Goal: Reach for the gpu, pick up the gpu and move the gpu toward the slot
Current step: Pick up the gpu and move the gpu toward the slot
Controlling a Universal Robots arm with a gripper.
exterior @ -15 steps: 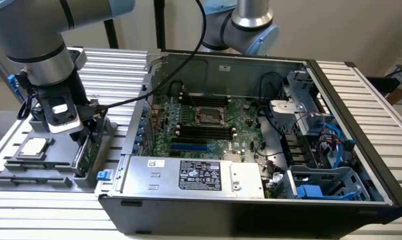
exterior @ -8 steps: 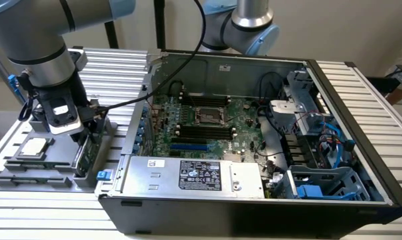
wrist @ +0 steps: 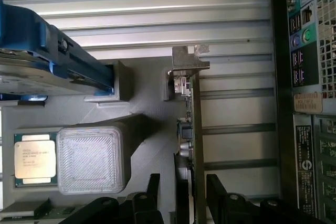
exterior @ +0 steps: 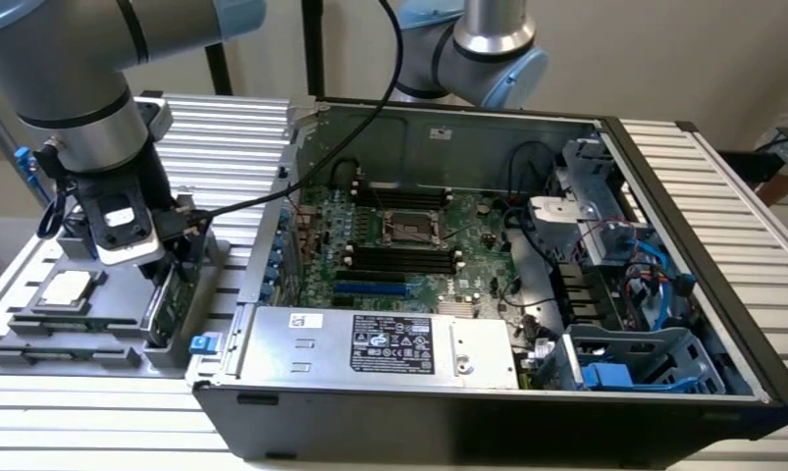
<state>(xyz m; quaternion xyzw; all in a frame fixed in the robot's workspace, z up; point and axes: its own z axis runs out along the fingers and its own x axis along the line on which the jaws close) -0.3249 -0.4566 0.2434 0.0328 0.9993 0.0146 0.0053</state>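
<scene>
The gpu is a thin green card standing on edge in the grey holder tray, its silver bracket at the far end. In the exterior view the gpu stands at the tray's side nearest the computer case. My gripper is open and lowered over the card's near end. One black finger sits on each side of the card, and a gap shows between this finger and the board. The blue slot lies on the motherboard inside the open case.
On the tray lie a silver hard drive with blue rails, a square processor chip and a ribbed grey block. The open computer case stands to the exterior view's right of the tray, its power supply in front.
</scene>
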